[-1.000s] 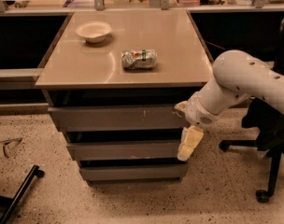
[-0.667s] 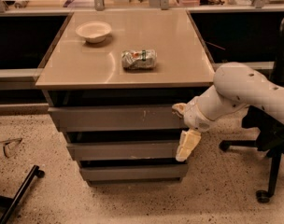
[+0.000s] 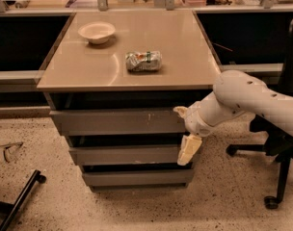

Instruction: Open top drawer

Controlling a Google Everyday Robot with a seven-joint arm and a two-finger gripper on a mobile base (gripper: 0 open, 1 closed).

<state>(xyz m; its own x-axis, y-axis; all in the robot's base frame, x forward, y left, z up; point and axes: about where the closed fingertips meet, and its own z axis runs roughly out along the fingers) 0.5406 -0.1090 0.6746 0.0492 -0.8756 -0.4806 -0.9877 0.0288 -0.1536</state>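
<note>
Glowing dim, warm, lit from above. Glaring faintly across tabletop. Sinking into black shadow above top drawer. Catching light on pale gripper, fingers spread, beside drawer's right end. Blurring softly throughout.

Rounded white arm, small dark dots on its shell, cream two-finger hand beside the top drawer
</note>
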